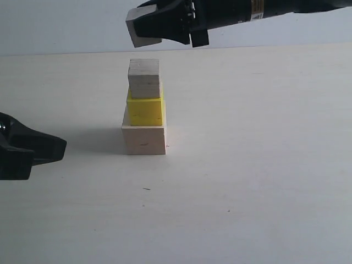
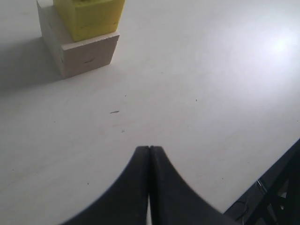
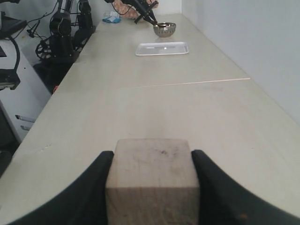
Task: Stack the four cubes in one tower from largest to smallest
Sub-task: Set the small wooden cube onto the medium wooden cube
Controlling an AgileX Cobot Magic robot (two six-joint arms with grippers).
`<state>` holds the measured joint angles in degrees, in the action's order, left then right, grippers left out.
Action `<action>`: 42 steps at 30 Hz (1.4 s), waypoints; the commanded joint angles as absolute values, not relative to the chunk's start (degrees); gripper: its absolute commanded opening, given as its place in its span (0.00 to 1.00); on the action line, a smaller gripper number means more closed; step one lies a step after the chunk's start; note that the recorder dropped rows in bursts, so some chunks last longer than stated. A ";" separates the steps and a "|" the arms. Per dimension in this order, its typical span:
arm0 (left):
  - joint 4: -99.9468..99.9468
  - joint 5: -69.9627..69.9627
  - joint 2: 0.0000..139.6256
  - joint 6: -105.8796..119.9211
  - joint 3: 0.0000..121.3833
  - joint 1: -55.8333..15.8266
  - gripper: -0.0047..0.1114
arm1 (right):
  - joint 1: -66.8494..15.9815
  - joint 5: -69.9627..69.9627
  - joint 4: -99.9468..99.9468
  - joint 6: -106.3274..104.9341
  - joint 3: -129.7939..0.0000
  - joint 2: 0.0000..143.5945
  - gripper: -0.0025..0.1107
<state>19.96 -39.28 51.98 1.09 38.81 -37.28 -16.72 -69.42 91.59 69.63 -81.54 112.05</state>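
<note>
Stack so far: big pale cube point(image 1: 144, 139) on bench point(image 1: 247, 165), yellow cube point(image 1: 146, 111) on it, grainy med cube point(image 1: 144, 78) on top. R pincer point(image 3: 152, 187) clamped on smallest cube point(image 3: 152, 180), up above stack, not touching. L pincer point(image 2: 149, 152) closed tight, raised, off to left

Around me: pale wood-look tabletop point(image 1: 264, 209) w/ faint specks, plain white wall point(image 1: 66, 27) behind & along one side, thin seam point(image 3: 187, 84) across the top, white tray point(image 3: 162, 48) + metal bowl point(image 3: 164, 29) at far end, black gear & cables point(image 3: 70, 28) off the edge, soft glare patch point(image 2: 281, 44) on surface.
</note>
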 commanded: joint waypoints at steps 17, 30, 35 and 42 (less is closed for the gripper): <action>19.99 -38.83 51.76 1.25 38.71 -37.12 0.05 | -16.64 -69.96 78.98 54.79 -76.35 118.14 0.02; 19.88 -38.83 51.76 1.25 38.71 -37.12 0.05 | -16.64 -69.96 78.26 53.98 -76.35 119.80 0.02; 19.88 -38.83 51.76 1.25 38.71 -37.12 0.05 | -16.64 -69.96 78.26 53.98 -76.35 119.80 0.02; 19.66 -38.83 51.76 1.25 38.71 -37.12 0.05 | -16.99 -69.96 78.27 53.98 -76.35 119.80 0.02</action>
